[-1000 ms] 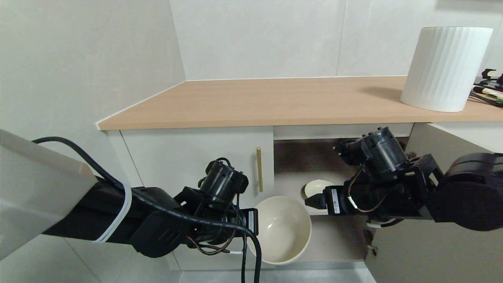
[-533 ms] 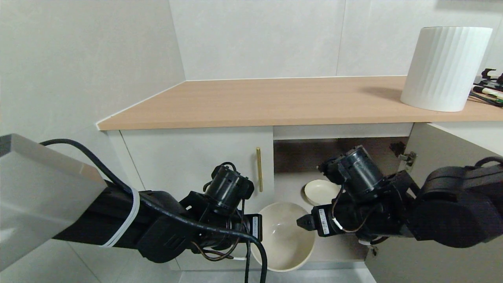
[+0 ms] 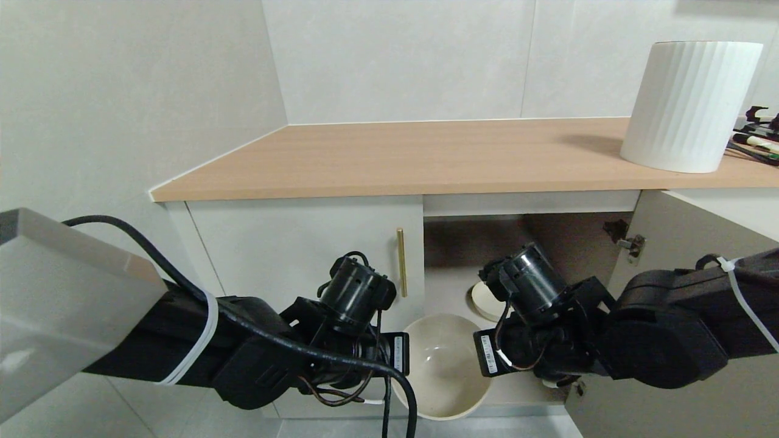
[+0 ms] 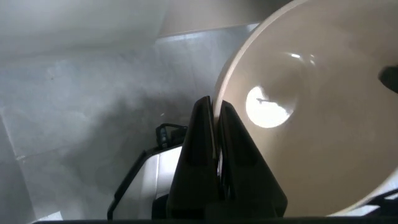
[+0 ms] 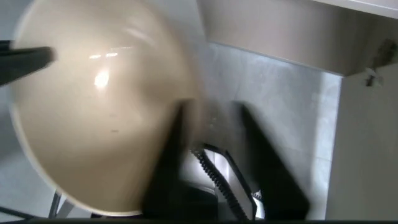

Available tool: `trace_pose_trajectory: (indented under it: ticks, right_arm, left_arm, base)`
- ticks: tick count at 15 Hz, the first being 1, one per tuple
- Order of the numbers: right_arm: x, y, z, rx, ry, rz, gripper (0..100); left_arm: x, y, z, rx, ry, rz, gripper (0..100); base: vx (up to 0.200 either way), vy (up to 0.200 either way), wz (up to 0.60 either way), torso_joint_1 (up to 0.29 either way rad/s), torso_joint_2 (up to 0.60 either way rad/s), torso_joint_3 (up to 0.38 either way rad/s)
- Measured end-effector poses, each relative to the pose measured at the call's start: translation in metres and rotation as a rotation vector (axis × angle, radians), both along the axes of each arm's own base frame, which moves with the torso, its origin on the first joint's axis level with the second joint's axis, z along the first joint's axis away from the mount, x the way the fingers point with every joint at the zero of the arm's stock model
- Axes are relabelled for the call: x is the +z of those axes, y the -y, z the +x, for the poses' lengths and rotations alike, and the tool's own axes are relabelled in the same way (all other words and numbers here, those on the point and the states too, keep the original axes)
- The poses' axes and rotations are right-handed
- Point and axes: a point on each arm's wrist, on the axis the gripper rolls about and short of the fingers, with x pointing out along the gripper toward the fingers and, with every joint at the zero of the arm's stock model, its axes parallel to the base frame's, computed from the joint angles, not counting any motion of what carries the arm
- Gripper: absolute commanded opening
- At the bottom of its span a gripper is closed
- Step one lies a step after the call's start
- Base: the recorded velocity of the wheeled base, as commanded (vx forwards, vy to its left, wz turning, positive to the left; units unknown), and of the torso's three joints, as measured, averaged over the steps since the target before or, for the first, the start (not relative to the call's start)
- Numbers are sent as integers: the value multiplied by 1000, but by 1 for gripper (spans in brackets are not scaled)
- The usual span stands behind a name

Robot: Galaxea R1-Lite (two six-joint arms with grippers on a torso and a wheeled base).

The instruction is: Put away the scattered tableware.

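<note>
**Right arm closing in on the held bowl**

The left gripper (image 3: 404,356) is pinching the near rim of the cream bowl (image 3: 441,365), its two fingers pressed together on the edge with nothing else between them. It is holding the bowl tilted just in front of the open cabinet (image 3: 584,243), low by the floor.

Over the last second the right gripper (image 3: 484,359) has been swinging down and across from the cabinet mouth, and it is now arriving at the bowl's far rim. Its fingers are closing and, as far as the blurred wrist view allows, are not yet gripping anything. That is looking like a handover or a two-handed carry into the cabinet, where a small cream dish (image 3: 482,301) is already lying on the shelf.

Each gripper is carrying a white sticker (image 3: 398,353); its print is too small to read.
</note>
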Motion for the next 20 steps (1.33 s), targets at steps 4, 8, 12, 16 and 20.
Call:
trace_pose_trajectory:
  ticks: [4, 8, 12, 16, 20]
  right_arm:
    - [-2, -1, 0, 0, -3, -6, 0]
    - [-2, -1, 0, 1, -6, -9, 0]
    - [-4, -1, 0, 0, -12, -16, 0]
    - [-6, -1, 0, 1, -15, -20, 0]
    - [-16, 7, 11, -40, -38, -39, 0]
  left_arm:
    - [0, 0, 0, 2, -1, 2, 0]
    - [0, -1, 0, 5, -1, 4, 100]
    - [-1, -1, 0, 8, -2, 8, 100]
    - [2, -1, 1, 25, -1, -10, 100]
    - [6, -2, 2, 45, 2, -33, 100]
  base:
    - [0, 0, 0, 0, 0, 0]
    - [0, 0, 0, 0, 0, 0]
    - [0, 0, 0, 0, 0, 0]
    - [0, 0, 0, 0, 0, 0]
    - [0, 0, 0, 0, 0, 0]
